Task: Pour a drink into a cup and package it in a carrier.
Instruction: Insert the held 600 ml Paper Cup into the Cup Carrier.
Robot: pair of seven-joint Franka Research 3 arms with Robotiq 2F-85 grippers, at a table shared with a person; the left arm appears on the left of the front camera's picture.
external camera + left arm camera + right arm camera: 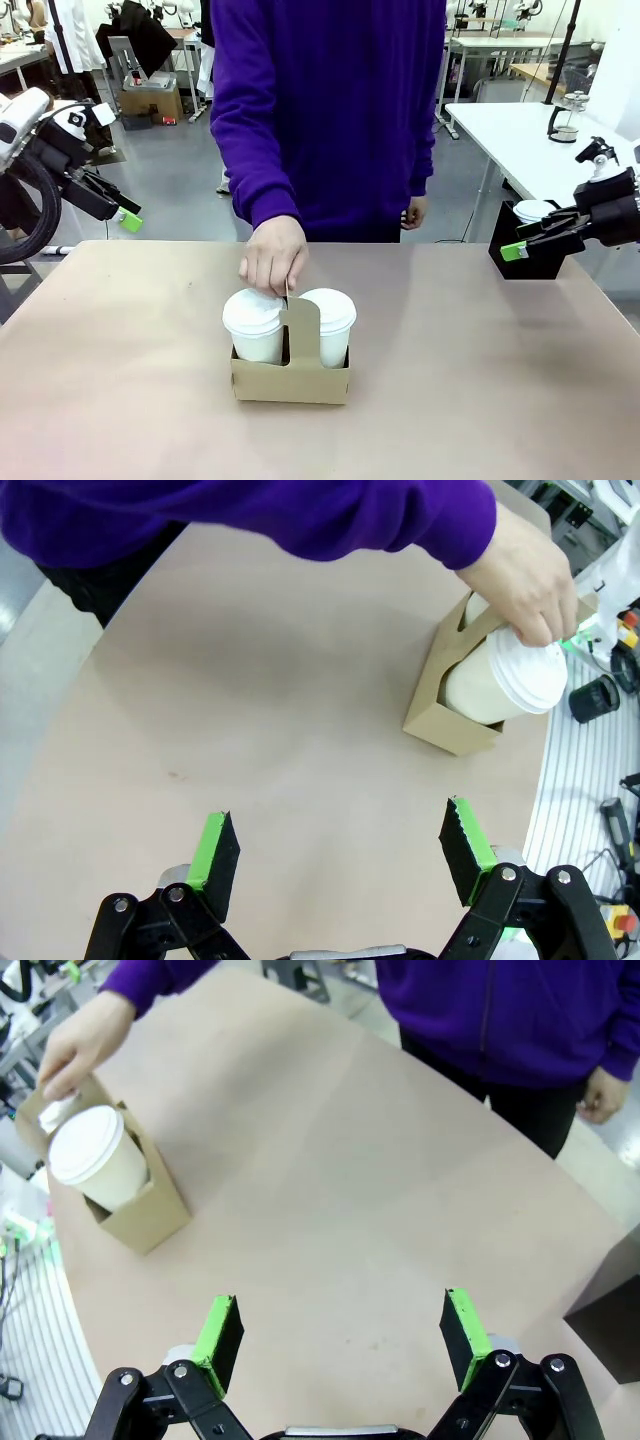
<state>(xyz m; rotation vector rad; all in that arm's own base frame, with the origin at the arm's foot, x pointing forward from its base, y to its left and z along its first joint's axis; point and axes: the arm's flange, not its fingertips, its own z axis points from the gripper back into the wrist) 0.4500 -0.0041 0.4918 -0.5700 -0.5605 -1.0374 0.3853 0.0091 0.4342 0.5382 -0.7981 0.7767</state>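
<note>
The brown cardboard carrier [290, 378] stands mid-table with two white lidded cups in its slots, one on the left [254, 322] and one on the right [327, 318]. A person's hand [272, 256] holds the top of the carrier's handle. In the left wrist view the carrier [445, 705], a cup [505, 675] and the hand [525, 575] lie far beyond my open left gripper [340, 845]. My right gripper [340, 1335] is open too, well away from the carrier [145, 1215] and cup [95, 1155]. Both grippers [125, 215] [515, 250] hang at the table's sides.
A black box [540, 255] at the table's right back corner holds a white cup [533, 210], close to my right gripper. A glass pot [567, 118] stands on the white table behind. The person in a purple top stands at the far edge.
</note>
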